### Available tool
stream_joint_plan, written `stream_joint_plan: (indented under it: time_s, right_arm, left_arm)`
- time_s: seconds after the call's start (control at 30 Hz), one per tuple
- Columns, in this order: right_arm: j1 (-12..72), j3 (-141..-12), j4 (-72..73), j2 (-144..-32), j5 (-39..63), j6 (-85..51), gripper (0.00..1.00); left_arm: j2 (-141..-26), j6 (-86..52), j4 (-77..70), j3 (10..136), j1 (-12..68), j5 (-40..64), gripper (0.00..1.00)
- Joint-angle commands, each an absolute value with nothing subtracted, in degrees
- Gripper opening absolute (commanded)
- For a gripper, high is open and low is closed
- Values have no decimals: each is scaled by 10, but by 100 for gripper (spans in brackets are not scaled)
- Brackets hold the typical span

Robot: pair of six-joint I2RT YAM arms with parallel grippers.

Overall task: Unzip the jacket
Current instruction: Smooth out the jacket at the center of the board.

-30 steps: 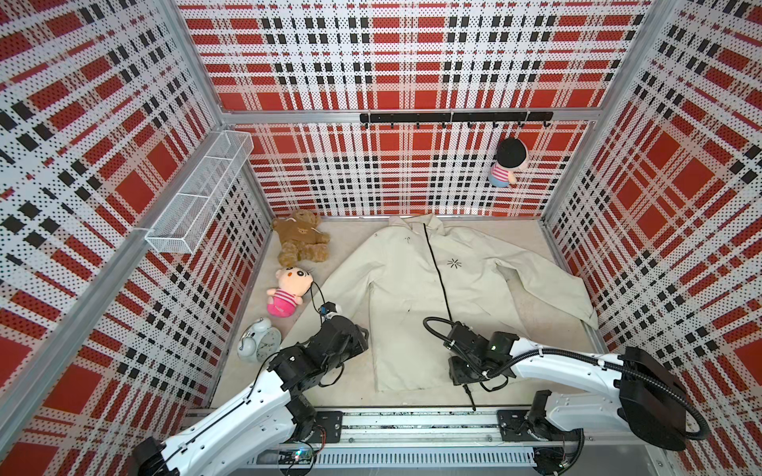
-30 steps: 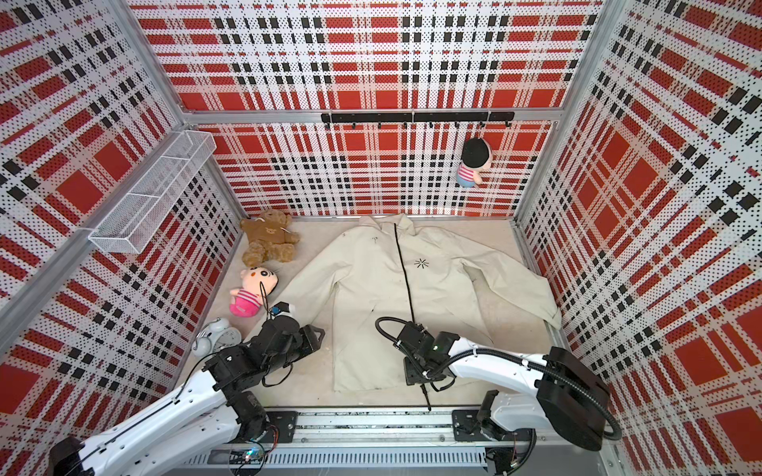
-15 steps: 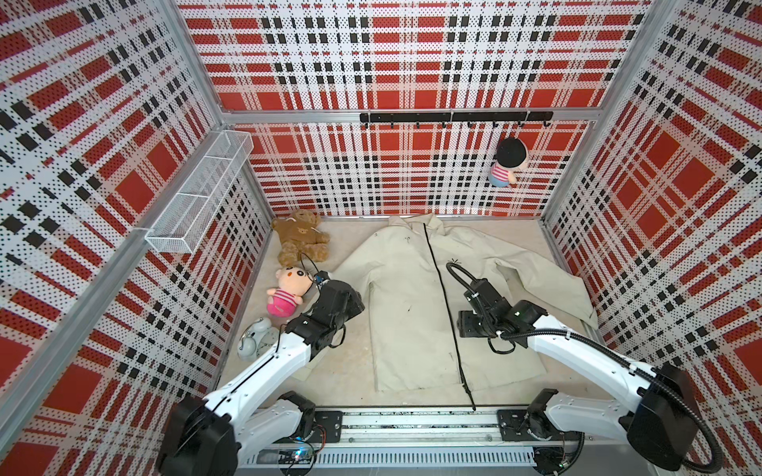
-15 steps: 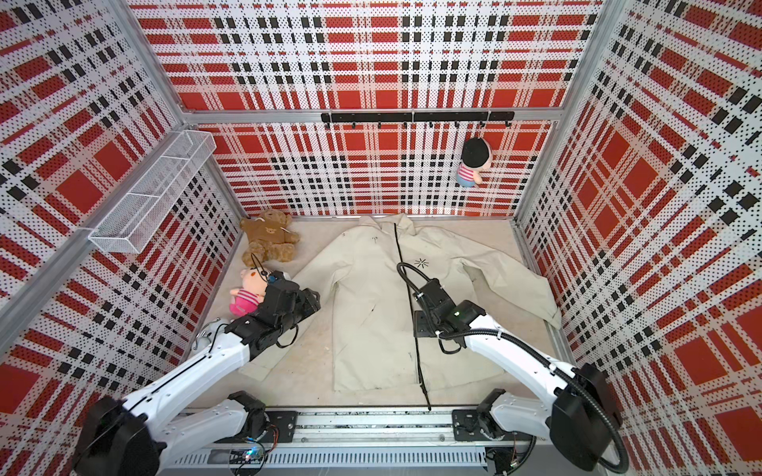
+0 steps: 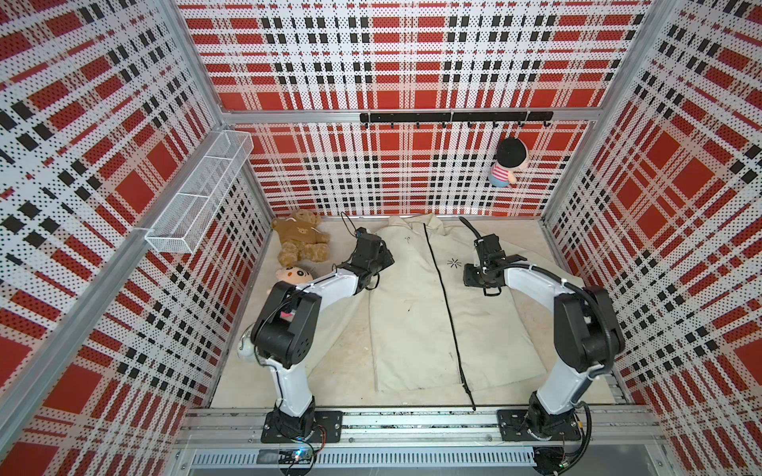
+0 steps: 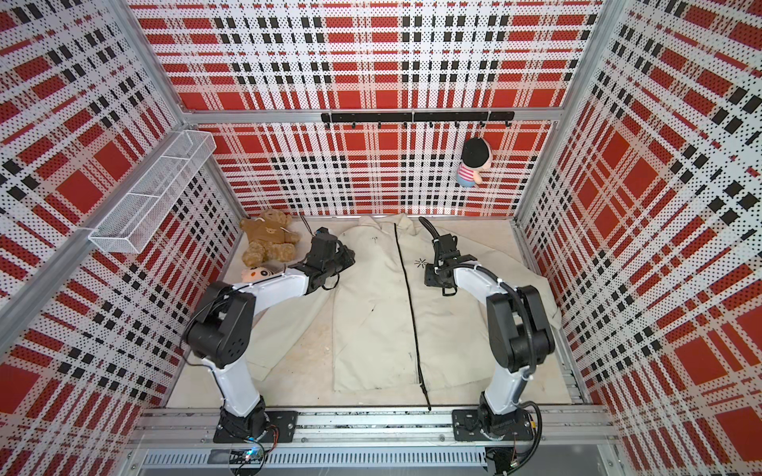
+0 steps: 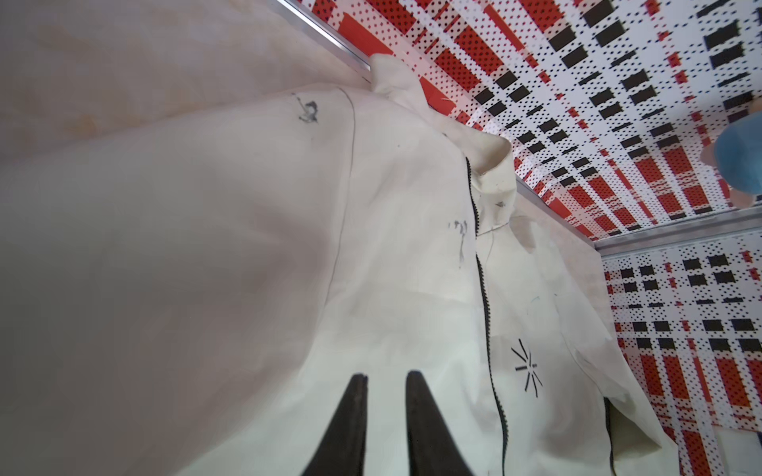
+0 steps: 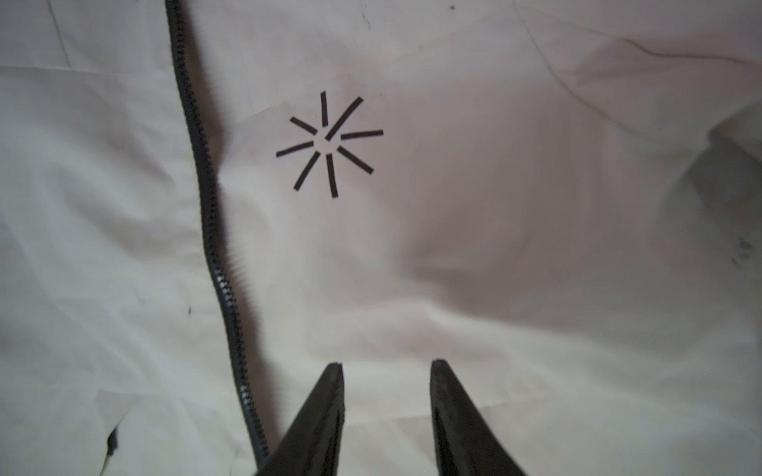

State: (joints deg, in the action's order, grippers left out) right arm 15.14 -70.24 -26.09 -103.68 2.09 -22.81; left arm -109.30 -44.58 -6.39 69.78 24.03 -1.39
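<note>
**One jacket (image 5: 408, 313) already unzipped**

Left gripper (image 7: 385, 377) is hovering narrowly parted, empty. The soft, light cloth is lying flat on the table (image 5: 412, 397), the zipper (image 5: 442, 288) pull down at the hem. Right gripper (image 8: 387, 364) is gaping, empty.

The left gripper (image 7: 382, 376) and right gripper (image 8: 387, 364) have moved from the table's (image 5: 518, 231) near edge up the jacket (image 5: 412, 313) to its chest, with their jaws narrower.

The left arm (image 5: 334, 284) and right arm (image 5: 532, 280) reach forward, elbows raised high. The left gripper (image 7: 382, 377) has its fingers a narrow slit apart; the right gripper (image 8: 386, 364) stands clearly wider.
</note>
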Motion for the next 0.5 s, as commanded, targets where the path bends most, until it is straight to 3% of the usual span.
stream_joint_plan:
  time_s: [0.0,0.2,0.47]
  right_arm:
    - [133,-754,-241,-1080,57,-198,39]
    - [102,-829,-212,-1125,106,-160,40]
    - [98,-980,-211,-1234,224,-105,63]
  left_arm:
    - [-1155,-442,-51,763,226,-9,15]
    - [-1216,-412,0,785,160,-11,6]
    - [-1181,-384,-52,692,107,-17,5]
